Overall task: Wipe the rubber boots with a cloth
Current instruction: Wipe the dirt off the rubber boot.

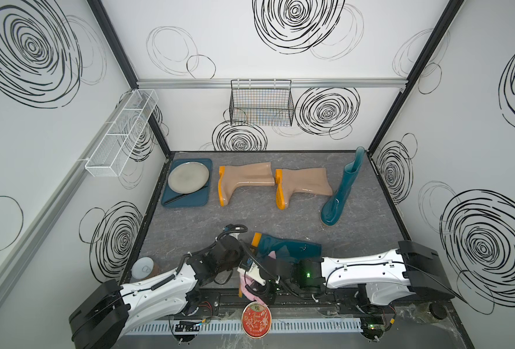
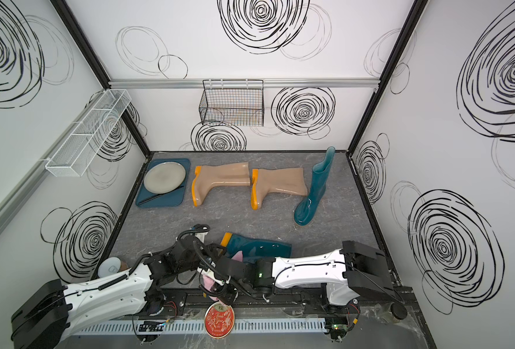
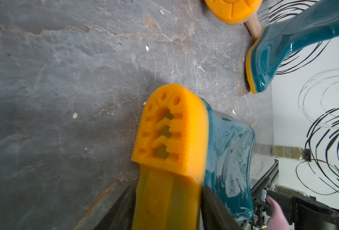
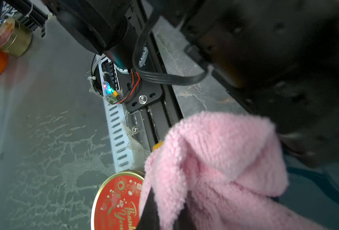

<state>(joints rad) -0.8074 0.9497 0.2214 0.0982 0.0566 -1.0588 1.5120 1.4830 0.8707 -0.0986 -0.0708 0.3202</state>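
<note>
The lying teal boot (image 1: 292, 247) is resting on its side nearest the arms. 2 beige boots (image 1: 244, 179) (image 1: 306, 182) are lying on their sides well beyond it, and the standing teal boot (image 1: 341, 193) is standing beyond its shaft end. The pink cloth (image 4: 214, 159) is bunching just beside its foot. The left gripper (image 3: 167, 189) is clamping its orange sole (image 3: 170, 129). The right gripper (image 4: 164, 215) is squeezing together on the pink cloth.

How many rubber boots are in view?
4. Left beige boot and right beige boot lie at the back; upright teal boot stands back right; lying teal boot in front, partly under the arms.
</note>
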